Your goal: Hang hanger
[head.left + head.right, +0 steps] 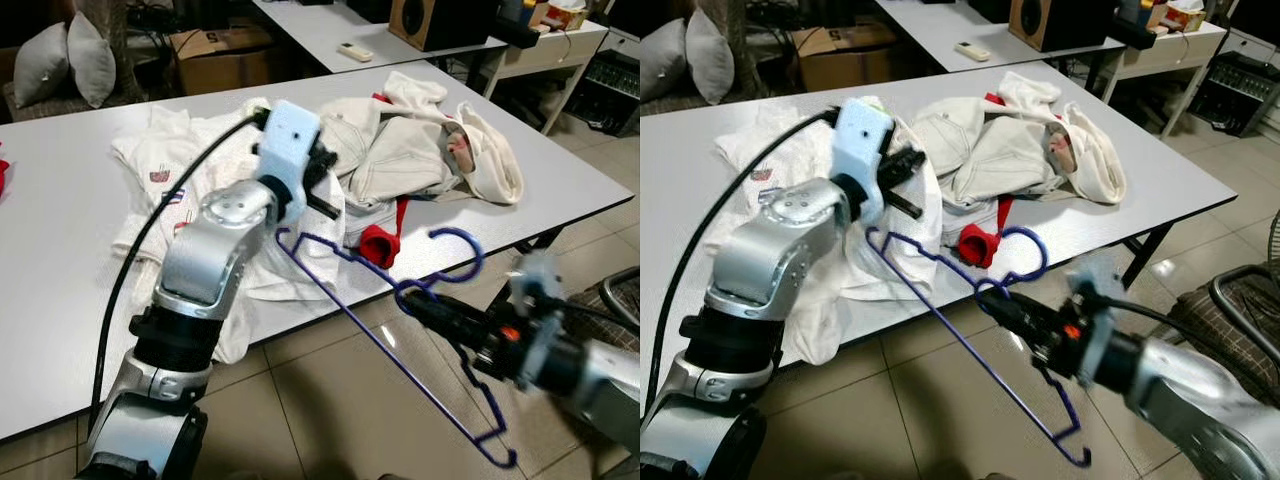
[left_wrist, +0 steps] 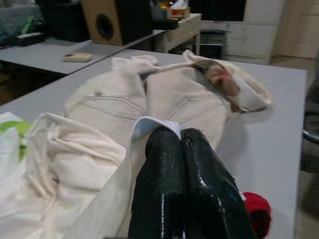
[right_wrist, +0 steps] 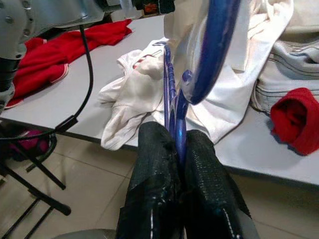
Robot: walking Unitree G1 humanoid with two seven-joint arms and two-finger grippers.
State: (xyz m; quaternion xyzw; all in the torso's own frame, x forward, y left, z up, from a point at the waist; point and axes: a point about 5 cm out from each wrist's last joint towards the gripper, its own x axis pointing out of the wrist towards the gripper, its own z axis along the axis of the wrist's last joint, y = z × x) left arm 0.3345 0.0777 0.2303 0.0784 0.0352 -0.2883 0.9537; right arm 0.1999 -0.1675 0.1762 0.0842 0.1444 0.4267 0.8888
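A blue wire hanger (image 1: pixel 380 338) is held in the air at the grey table's front edge (image 1: pixel 60 250), hook (image 1: pixel 470 245) up. One shoulder end is in front of a white shirt (image 1: pixel 200 180) spread on the table. My right gripper (image 1: pixel 420 303) is shut on the hanger just below the hook; in the right wrist view its black fingers (image 3: pixel 154 149) clamp the blue wire. My left gripper (image 1: pixel 322 188) is over the shirt, fingers together with the shirt's white edge (image 2: pixel 154 124) caught at their tips.
A cream jacket pile (image 1: pixel 400 150) and a red cloth (image 1: pixel 380 243) lie to the right of the shirt. A red garment (image 3: pixel 75 45) lies further left. Behind stand a second table with a remote (image 1: pixel 355 50), a speaker (image 1: pixel 430 20) and a cardboard box (image 1: pixel 215 55). Tiled floor lies below.
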